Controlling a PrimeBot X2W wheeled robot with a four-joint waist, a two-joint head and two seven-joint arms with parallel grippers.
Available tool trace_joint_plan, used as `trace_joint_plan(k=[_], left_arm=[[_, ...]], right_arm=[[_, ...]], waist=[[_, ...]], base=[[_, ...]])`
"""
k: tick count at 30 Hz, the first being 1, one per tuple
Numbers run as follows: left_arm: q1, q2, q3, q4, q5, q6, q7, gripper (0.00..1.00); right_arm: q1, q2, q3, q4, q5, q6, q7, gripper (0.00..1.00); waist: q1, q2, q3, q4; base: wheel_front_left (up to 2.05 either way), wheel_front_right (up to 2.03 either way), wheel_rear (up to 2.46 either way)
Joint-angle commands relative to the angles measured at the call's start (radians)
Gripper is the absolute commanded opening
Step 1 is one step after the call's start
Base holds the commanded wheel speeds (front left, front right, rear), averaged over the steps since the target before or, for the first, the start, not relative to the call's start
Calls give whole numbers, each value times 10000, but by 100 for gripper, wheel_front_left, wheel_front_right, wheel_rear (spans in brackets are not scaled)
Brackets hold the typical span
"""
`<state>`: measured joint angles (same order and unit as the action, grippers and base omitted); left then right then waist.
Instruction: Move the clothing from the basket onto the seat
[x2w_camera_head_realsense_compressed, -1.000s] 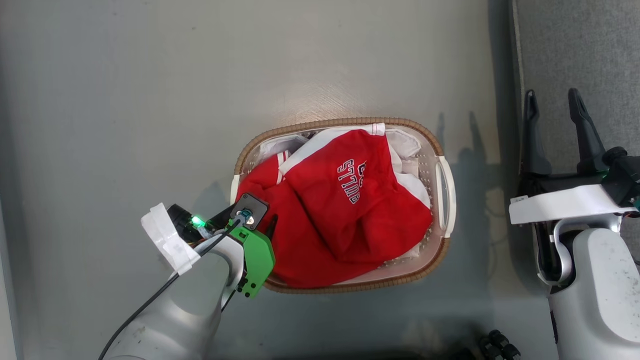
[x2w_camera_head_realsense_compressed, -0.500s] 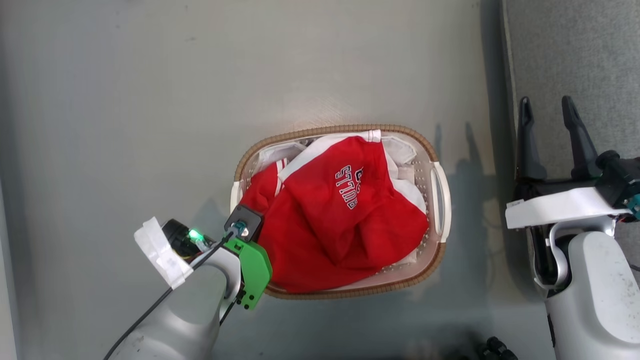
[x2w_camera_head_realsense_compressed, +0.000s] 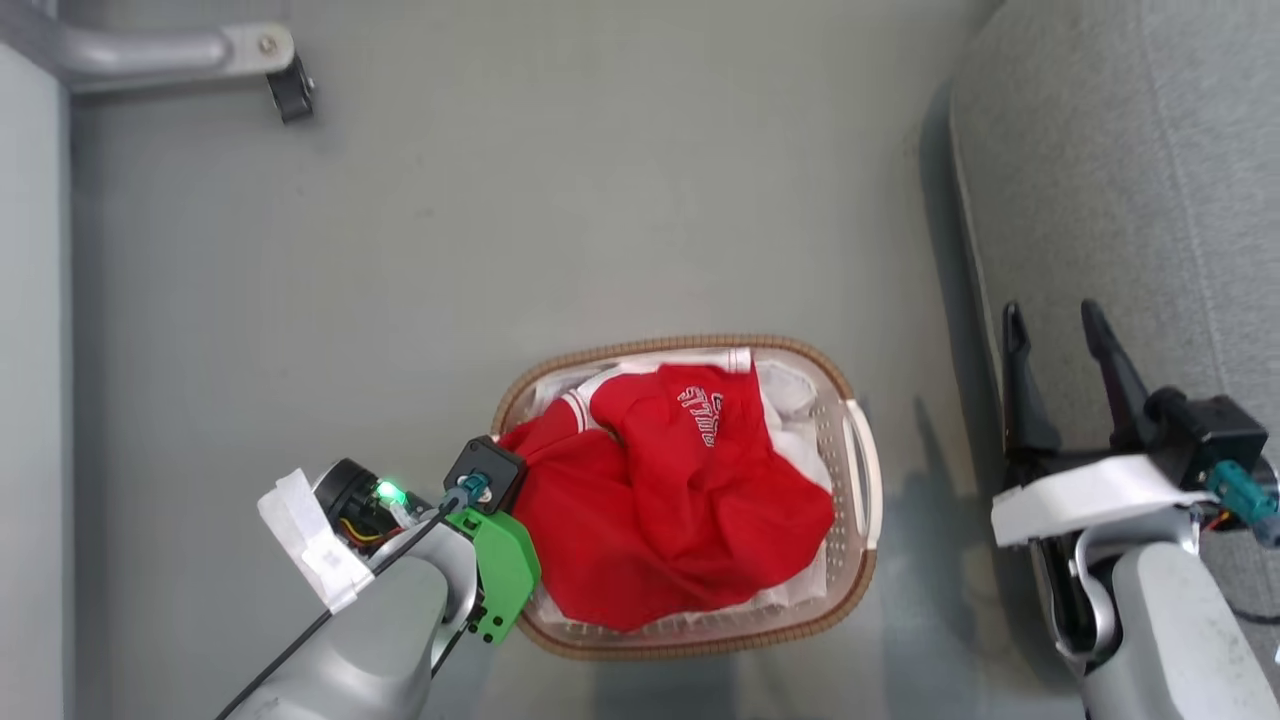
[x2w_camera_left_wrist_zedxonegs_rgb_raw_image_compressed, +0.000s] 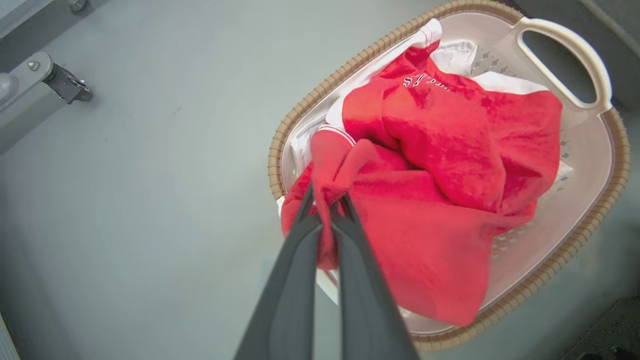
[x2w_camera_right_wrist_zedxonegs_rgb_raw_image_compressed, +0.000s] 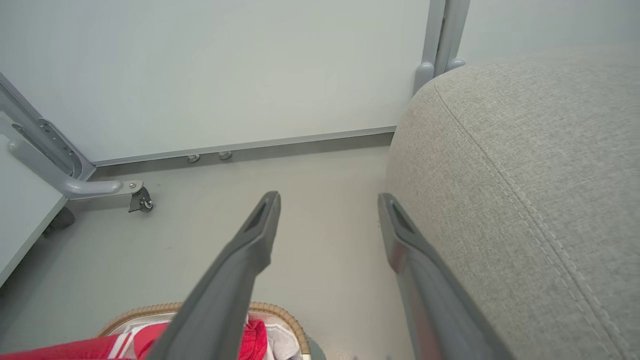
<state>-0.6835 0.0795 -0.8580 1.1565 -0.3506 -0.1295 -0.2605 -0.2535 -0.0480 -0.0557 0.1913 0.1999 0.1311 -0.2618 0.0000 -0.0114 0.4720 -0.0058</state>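
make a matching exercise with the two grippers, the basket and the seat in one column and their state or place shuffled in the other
1 left gripper
2 right gripper
3 basket
4 seat

a grey, on the robot's right
b open, empty
c shut on the clothing
d on the floor, cream with a brown rim

Pairs: 1-c, 2-b, 3-d, 4-a
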Motion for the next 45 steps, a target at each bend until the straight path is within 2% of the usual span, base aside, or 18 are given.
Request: trace_joint_plan(k=[1,9,17,21,27,30,32,38,45], left_arm=[[127,119,8,-233,103,-9,-56,0],[63,822,-446,-1379,674,-8,-53,0],[-859,1559,-1035,-2608,943,-5,22,0],[-1437,1866,-1240,-3507,451,-5,284,0],[-2566,2683,-1421,-4975,-542,-4,1099,0],[-3273,3211,-1494,-5574,-737,-3,1475,0],[-3612,3371,-1460,-5846,-910,-3,1643,0],[-4517,3600,-1267,-6196,-1168,-2,1952,0],[-4992,3391,-1266,-6391,-1247,3,2125,0]], right_arm=[[251,-45,22,60,-51,-6,-49,100],[1084,-46,126,202,-131,-6,-49,100],[1723,-46,152,216,-222,-6,-49,100],[1903,-43,151,246,-272,-5,-49,100],[1895,-46,226,101,-278,-6,-49,100],[1881,-46,208,18,-327,-6,-49,100],[1867,-42,195,12,-375,-5,-49,100],[1823,-43,269,50,-399,-6,-49,100],[1616,-43,557,-58,-484,-5,-49,100]], waist=[[0,114,-1135,-6],[0,114,-2691,-5],[0,114,-3742,-26],[0,114,-4045,-74],[0,114,-4146,-240],[0,114,-4117,-326],[0,114,-4086,-371],[0,114,-4116,-508],[0,114,-4212,-528]], base=[[0,0,0],[0,0,0],[0,0,0],[0,0,0],[0,0,0],[0,0,0],[0,0,0],[0,0,0],[0,0,0]])
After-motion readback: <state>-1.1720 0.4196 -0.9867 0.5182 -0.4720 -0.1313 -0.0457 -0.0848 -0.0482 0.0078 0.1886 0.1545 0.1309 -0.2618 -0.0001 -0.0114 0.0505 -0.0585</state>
